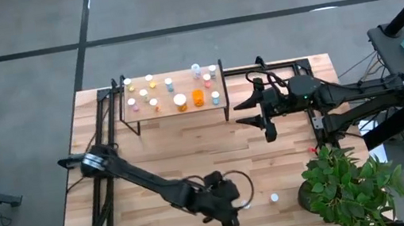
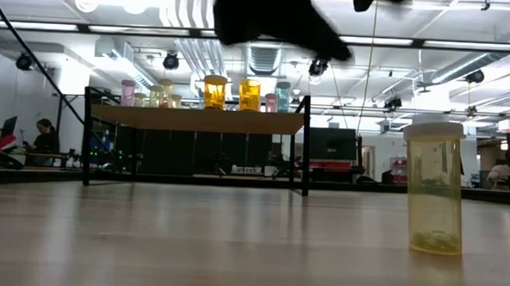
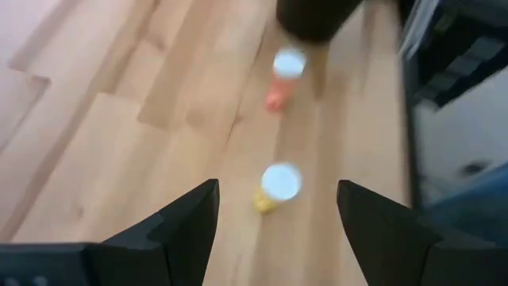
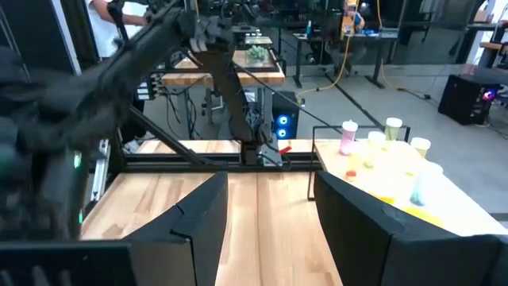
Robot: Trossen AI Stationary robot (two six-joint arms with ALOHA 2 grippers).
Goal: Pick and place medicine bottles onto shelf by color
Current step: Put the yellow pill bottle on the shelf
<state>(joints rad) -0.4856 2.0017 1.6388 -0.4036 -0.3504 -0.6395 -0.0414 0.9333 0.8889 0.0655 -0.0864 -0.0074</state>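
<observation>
A plank-patterned wooden worktop (image 1: 153, 164) stands on grey concrete floor. Most bottles (image 1: 175, 93) stand on the shelf (image 1: 166, 114) at its far edge. The left tool (image 1: 229, 213) hangs open near one loose bottle (image 1: 274, 197) beside a plant (image 1: 349, 183). The right tool (image 1: 264, 112), jaws apart and empty, waits beside the shelf.

- Flat light-wood shelf on black legs (image 1: 174, 111), upper centre of the high view, carries many small cylindrical bottles (image 1: 180, 100).
- One white-capped bottle (image 1: 274, 197) stands lower right on the plank table (image 1: 152, 156), beside the green potted plant (image 1: 345, 184).
</observation>
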